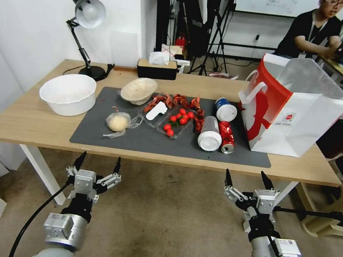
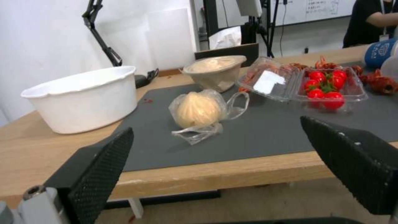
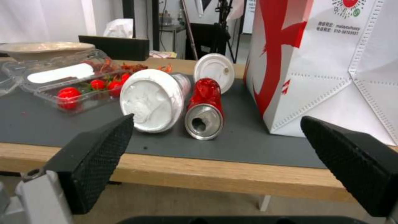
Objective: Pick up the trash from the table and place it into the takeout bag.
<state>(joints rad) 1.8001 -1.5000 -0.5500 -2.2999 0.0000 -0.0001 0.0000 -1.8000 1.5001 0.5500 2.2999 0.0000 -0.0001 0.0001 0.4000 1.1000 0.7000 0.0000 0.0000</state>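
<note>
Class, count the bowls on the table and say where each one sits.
2. The large white bowl sits on the bare wood at the table's left end; the beige bowl sits tilted at the mat's back-left corner. None seems hidden.

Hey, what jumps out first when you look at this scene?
The big red-and-white takeout bag stands at the table's right end. Beside it on the grey mat lie a crushed red can, cups and bright tomatoes. Both grippers, left and right, hang open before the table's near edge.
</note>
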